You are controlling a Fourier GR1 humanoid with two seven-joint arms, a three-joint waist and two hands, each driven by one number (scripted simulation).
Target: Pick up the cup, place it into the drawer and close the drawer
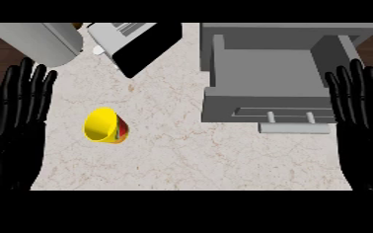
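Observation:
A yellow cup (104, 126) with a red patch on its side lies tipped on the marble counter at the left, its mouth turned toward me. The grey drawer (266, 69) stands pulled out at the upper right, its inside bare, with a handle (290, 116) on its front. My left hand (22, 113) rests open at the left edge, fingers up, a short way left of the cup. At the right edge my right hand (353, 113) rests open beside the drawer's front corner. Neither hand touches anything.
A grey and black appliance (134, 42) lies at an angle at the back, left of the drawer. A grey rounded body (40, 42) fills the back left corner. Bare counter (197, 153) stretches between the cup and the drawer.

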